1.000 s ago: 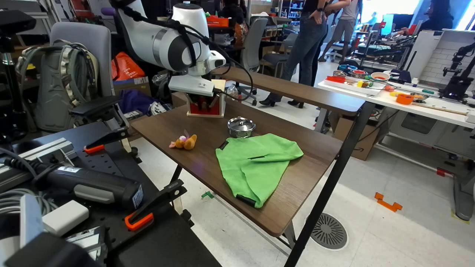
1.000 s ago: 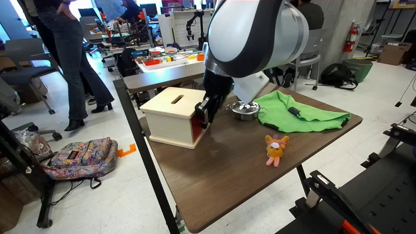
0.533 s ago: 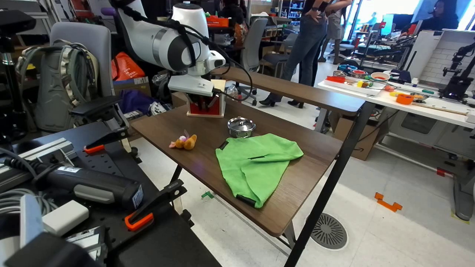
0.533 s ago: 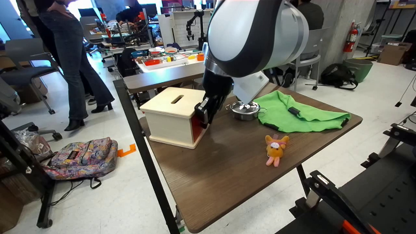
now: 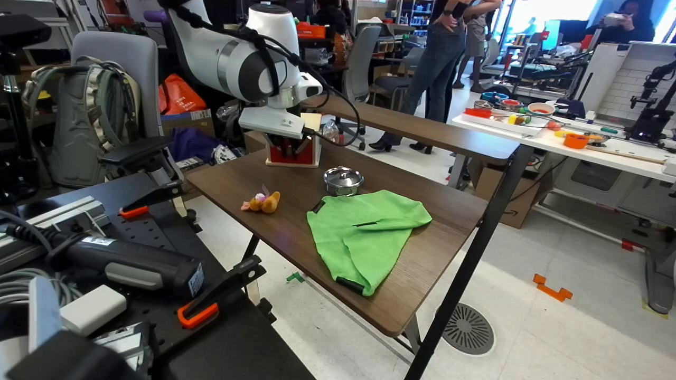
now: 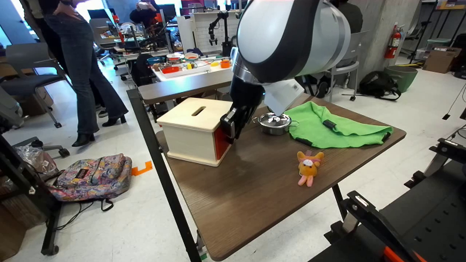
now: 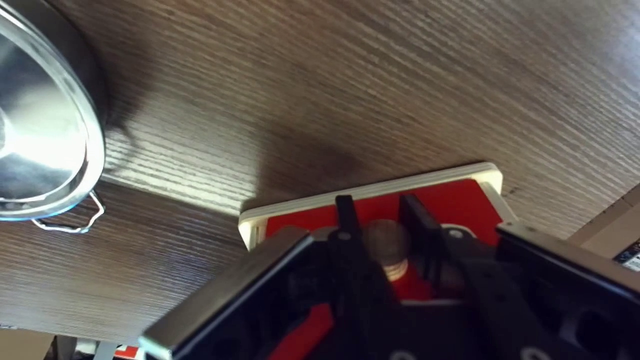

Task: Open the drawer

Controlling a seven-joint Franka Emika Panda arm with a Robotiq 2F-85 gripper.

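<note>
The drawer's red front [image 6: 220, 143] sits in a pale wooden box [image 6: 189, 145] with a slotted top. The red front also shows in an exterior view [image 5: 305, 157] and in the wrist view [image 7: 460, 200]. A round brown knob [image 7: 387, 241] on a pale stem stands out from it. My gripper [image 7: 377, 205] has its two black fingers on either side of the knob, drawn in to about its width, and appears shut on it. In both exterior views the gripper [image 5: 292, 149] [image 6: 229, 128] is right at the red front. The fingers hide part of the front.
A metal lidded pot [image 6: 275, 123] with wire handles stands beside the gripper and shows at the left of the wrist view [image 7: 45, 120]. A green cloth [image 6: 335, 125] lies behind it. An orange plush toy [image 6: 309, 167] lies near the brown table's [image 6: 233, 218] edge.
The arm and gripper have shifted slightly away from the box within the last half second. More of the red front shows beside the fingers. The box, pot, cloth and toy have not moved.
</note>
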